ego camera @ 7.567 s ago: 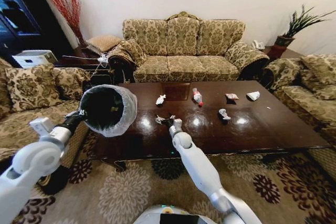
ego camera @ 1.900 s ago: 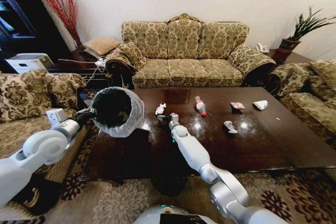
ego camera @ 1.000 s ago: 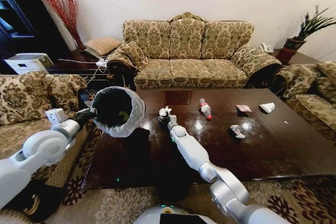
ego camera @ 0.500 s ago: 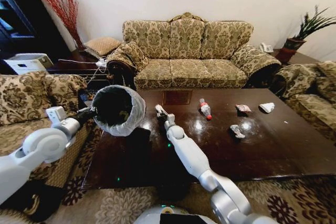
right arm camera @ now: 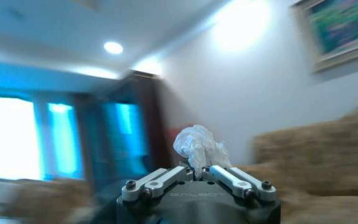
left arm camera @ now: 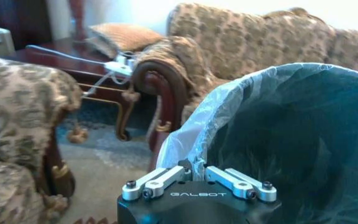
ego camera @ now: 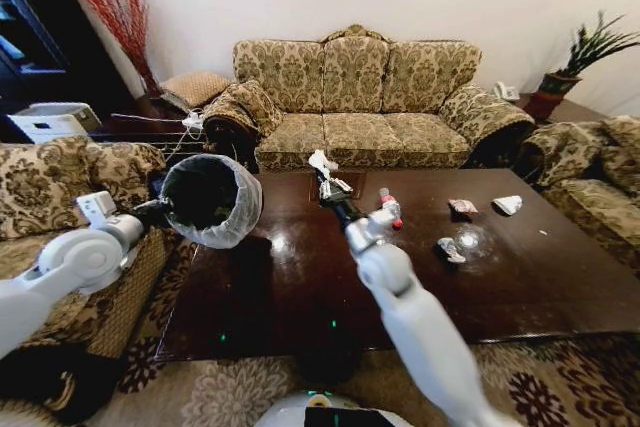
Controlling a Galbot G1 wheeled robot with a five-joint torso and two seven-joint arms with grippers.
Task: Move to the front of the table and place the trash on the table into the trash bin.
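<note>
My left gripper (ego camera: 160,210) is shut on the rim of the trash bin (ego camera: 210,199), holding it tipped above the left end of the table (ego camera: 300,292). The left wrist view shows its fingers (left arm camera: 160,179) pinched on the white bag at the bin's rim (left arm camera: 195,140). My right gripper (ego camera: 325,185) is raised above the table, shut on a crumpled white paper wad (ego camera: 320,161), to the right of the bin's mouth. In the right wrist view the wad (right arm camera: 197,142) sticks out of the closed gripper (right arm camera: 197,171). A clear bottle with red label (ego camera: 390,208) lies on the table.
More trash lies toward the table's right: a small wrapper (ego camera: 462,207), a white wad (ego camera: 508,204) and a scrap (ego camera: 448,249). Patterned sofas stand behind the table (ego camera: 360,97), on the left (ego camera: 60,177) and on the right (ego camera: 590,187).
My right arm has lifted the white wad off the table and swung it up and to the right. The bin has shifted slightly left.
</note>
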